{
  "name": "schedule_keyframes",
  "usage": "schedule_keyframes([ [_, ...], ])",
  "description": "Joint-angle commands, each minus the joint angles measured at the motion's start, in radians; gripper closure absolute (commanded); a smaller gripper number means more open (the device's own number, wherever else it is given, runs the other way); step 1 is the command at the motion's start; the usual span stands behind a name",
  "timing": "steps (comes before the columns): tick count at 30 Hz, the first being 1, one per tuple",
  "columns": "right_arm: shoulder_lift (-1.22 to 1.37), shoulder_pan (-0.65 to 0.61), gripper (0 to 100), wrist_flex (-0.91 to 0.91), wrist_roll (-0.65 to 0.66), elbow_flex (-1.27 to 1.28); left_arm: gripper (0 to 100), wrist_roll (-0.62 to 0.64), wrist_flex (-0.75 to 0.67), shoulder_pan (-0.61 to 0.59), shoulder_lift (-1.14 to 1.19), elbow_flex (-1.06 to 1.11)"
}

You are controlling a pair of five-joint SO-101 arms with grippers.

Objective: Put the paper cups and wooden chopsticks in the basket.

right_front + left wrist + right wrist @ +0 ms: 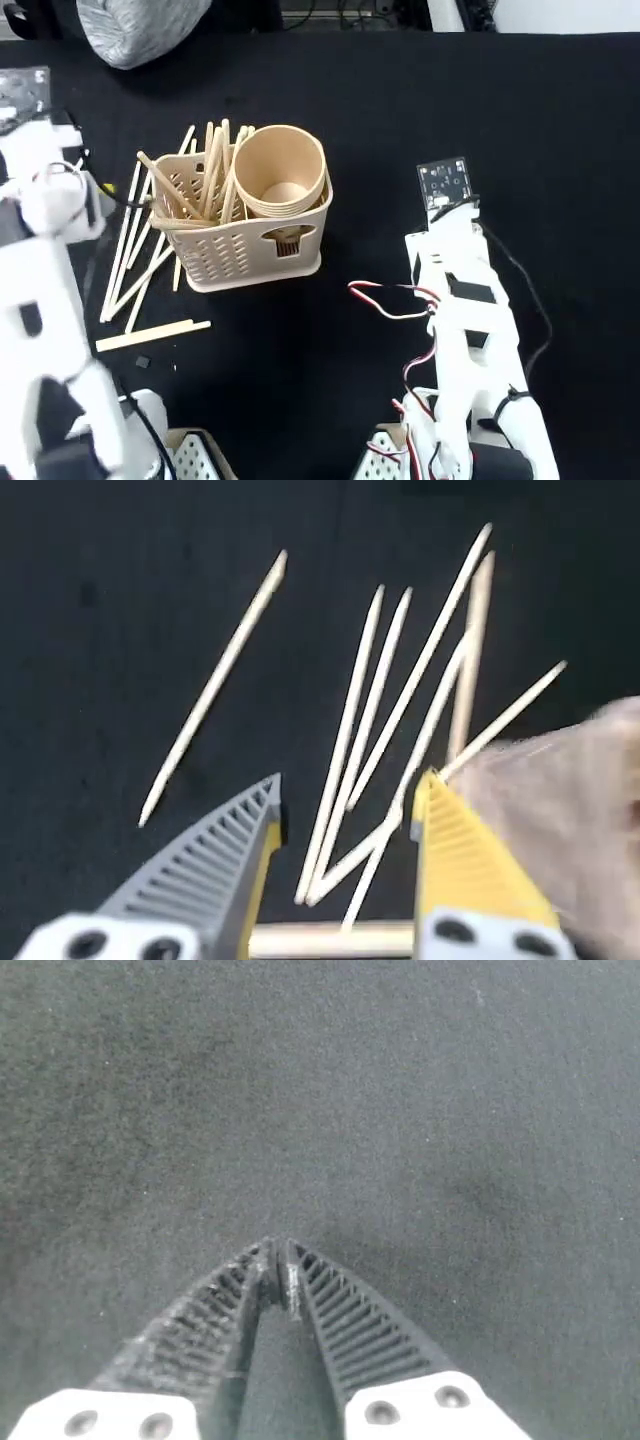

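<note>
The beige slotted basket stands left of the table's middle. Stacked paper cups sit in its right half, and several wooden chopsticks lean in its left half. More loose chopsticks lie fanned on the black cloth to the left of the basket. My left gripper hangs half open well above these loose chopsticks, its fingers either side of their near ends, with the basket close beside it. My right gripper is shut on nothing over bare cloth.
A flat wooden stick lies in front of the loose chopsticks. The left arm stands along the table's left edge, the right arm right of the basket. One chopstick lies apart from the rest. A grey cloth bundle rests at the back.
</note>
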Motion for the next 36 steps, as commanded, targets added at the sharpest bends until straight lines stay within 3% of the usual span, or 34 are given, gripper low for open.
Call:
schedule_keyframes([
  [1,-0.004,-0.012,98.3,-0.018,0.008,-0.002,78,-0.086,-0.023,-0.082,0.229,-0.087],
  [7,-0.004,-0.011,98.3,-0.018,0.008,-0.002,78,-0.172,-0.144,-0.036,0.559,-0.185],
  [20,-0.004,-0.011,98.3,-0.018,0.008,-0.002,80,-0.189,-0.144,0.041,1.183,-0.601],
  [25,-0.004,-0.012,98.3,-0.018,0.008,-0.002,98,-0.198,-0.083,0.056,1.223,-0.636],
  [30,-0.004,-0.012,98.3,-0.018,0.008,-0.002,97,-0.301,0.037,0.101,1.221,-0.636],
  [36,-0.004,-0.012,98.3,-0.018,0.008,-0.002,97,-0.302,0.077,0.094,1.106,-0.605],
])
